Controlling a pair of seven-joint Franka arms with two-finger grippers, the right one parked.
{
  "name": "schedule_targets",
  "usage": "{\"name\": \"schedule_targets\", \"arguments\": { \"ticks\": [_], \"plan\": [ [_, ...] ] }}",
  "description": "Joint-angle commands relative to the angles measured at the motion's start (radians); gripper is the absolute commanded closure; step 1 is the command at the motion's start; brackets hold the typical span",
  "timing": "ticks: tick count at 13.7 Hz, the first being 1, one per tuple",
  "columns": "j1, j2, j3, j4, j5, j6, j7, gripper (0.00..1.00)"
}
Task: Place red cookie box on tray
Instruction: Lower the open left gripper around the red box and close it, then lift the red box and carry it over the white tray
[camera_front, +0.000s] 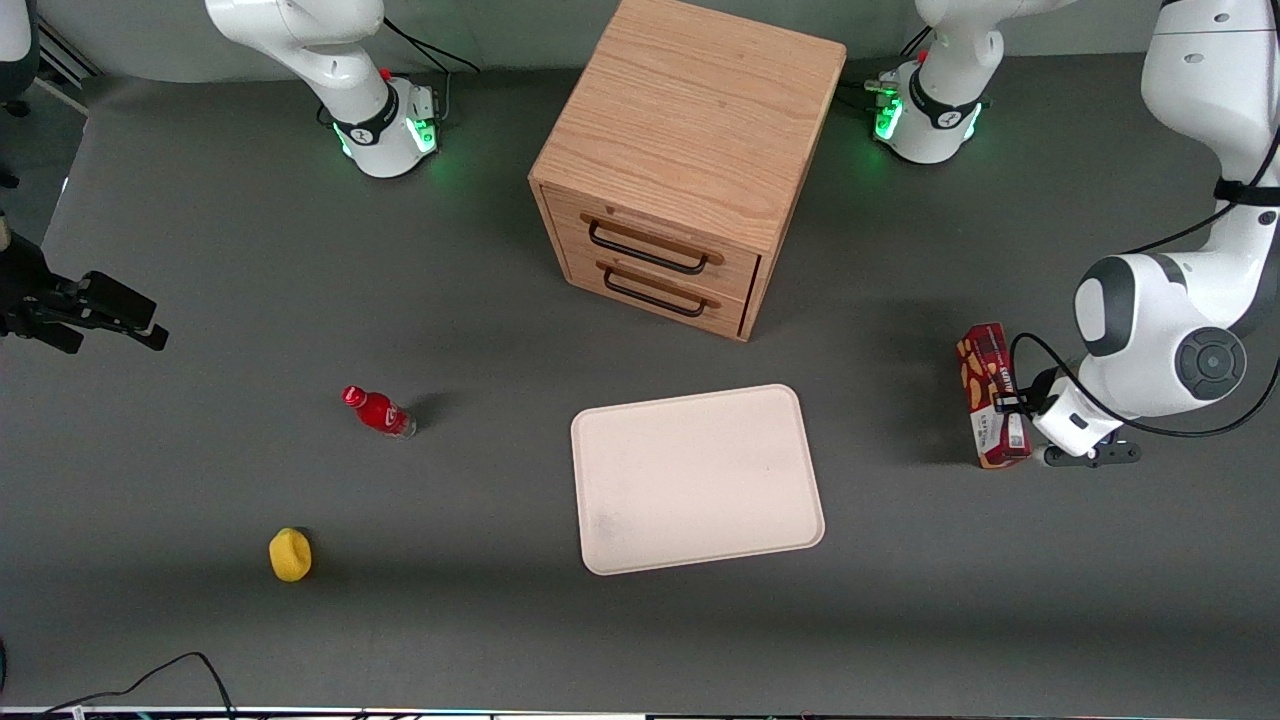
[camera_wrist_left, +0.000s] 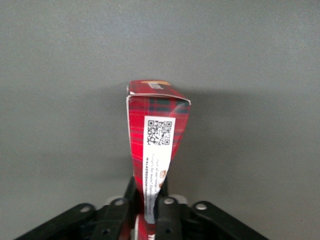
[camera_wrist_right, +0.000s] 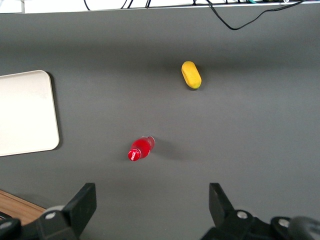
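The left arm's black two-finger gripper is clamped on the broad faces of the long dark-red tartan cookie box, near the middle of its length, toward the working arm's end of the grey table. The large flat cream-white tray lies at the box's nine o'clock in the front view, well apart and bare. The carton could sag, pivot between the fingers or slip out in transit.

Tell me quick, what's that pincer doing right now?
Pincer: shut on the box, off the tray, toward the working arm's end of the table.
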Motion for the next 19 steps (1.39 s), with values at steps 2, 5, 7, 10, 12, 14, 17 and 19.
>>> {"name": "schedule_targets", "arguments": {
  "ticks": [2, 5, 7, 10, 12, 14, 17, 19],
  "plan": [
    [-0.016, -0.029, -0.004, 0.063, -0.008, -0.045, -0.013, 1.00],
    [-0.116, 0.029, -0.032, 0.356, -0.049, -0.337, -0.143, 1.00],
    [-0.197, 0.109, -0.033, 0.544, -0.050, -0.448, -0.271, 1.00],
    [-0.296, 0.169, -0.032, 0.595, -0.050, -0.449, -0.386, 1.00],
    [-0.381, 0.251, -0.027, 0.661, -0.024, -0.403, -0.481, 1.00],
    [-0.426, 0.316, -0.027, 0.707, 0.010, -0.370, -0.562, 1.00],
    [-0.461, 0.353, -0.026, 0.709, 0.038, -0.311, -0.589, 1.00],
    [-0.489, 0.391, -0.024, 0.710, 0.070, -0.240, -0.590, 1.00]
  ]
}}
